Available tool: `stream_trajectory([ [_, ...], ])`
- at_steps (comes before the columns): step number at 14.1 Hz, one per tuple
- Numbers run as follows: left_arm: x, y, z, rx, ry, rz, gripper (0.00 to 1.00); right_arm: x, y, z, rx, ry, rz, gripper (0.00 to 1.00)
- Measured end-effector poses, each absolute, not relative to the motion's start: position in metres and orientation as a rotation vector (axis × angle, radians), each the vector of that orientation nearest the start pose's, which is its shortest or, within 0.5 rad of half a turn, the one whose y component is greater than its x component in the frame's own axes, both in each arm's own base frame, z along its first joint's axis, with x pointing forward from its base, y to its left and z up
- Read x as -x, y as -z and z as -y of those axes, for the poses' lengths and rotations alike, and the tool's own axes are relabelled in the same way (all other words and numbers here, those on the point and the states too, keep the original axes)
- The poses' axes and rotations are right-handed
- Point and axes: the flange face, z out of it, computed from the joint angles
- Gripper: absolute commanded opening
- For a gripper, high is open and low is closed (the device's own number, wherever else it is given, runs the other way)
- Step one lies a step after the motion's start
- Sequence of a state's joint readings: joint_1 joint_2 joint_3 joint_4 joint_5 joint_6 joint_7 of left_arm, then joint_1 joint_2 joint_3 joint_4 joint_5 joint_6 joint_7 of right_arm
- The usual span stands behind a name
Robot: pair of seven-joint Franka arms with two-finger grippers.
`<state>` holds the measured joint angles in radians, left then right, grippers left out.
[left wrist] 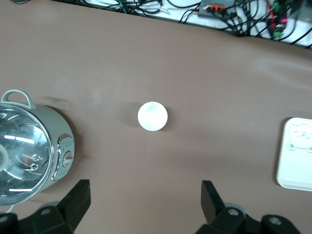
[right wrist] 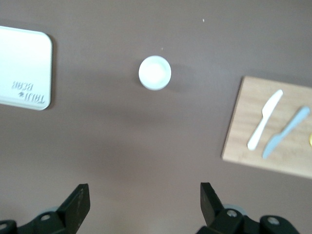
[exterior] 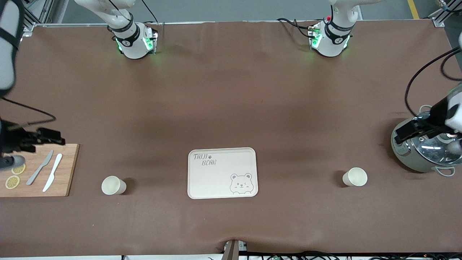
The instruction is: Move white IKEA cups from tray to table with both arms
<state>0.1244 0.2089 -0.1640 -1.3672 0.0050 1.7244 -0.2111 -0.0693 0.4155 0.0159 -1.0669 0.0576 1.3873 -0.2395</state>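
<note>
Right tool (exterior: 54,138) open, above the cutting board (exterior: 65,180) holding two knives and lemon slices; one cup (exterior: 113,185) on desk (exterior: 231,101); tray (exterior: 222,173) bare; second cup (exterior: 355,177) on desk; left tool (exterior: 406,133) open above pot (exterior: 415,159).

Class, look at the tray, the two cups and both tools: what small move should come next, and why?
Probably none beyond parking the arms: the tray is bare, each cup stands on the table, and the left tool and right tool are open and hold nothing.
</note>
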Motion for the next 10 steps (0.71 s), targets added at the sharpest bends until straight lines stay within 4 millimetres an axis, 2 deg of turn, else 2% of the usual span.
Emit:
stream_trajectory([
  [3, -0.613, -0.644, 0.012, 3.193, 0.255, 0.29, 1.0, -0.599, -0.662, 0.027, 3.055, -0.154, 0.247, 1.0],
  [5, -0.602, -0.658, 0.016, 3.19, 0.256, 0.28, 1.0, -0.567, -0.695, 0.024, 3.061, -0.156, 0.203, 1.0],
  [7, -0.593, -0.667, 0.017, 3.187, 0.247, 0.277, 1.0, -0.541, -0.708, 0.022, 3.066, -0.157, 0.172, 1.0],
  [10, -0.589, -0.667, 0.017, 3.186, 0.217, 0.276, 1.0, -0.502, -0.711, 0.017, 3.074, -0.123, 0.139, 1.0],
])
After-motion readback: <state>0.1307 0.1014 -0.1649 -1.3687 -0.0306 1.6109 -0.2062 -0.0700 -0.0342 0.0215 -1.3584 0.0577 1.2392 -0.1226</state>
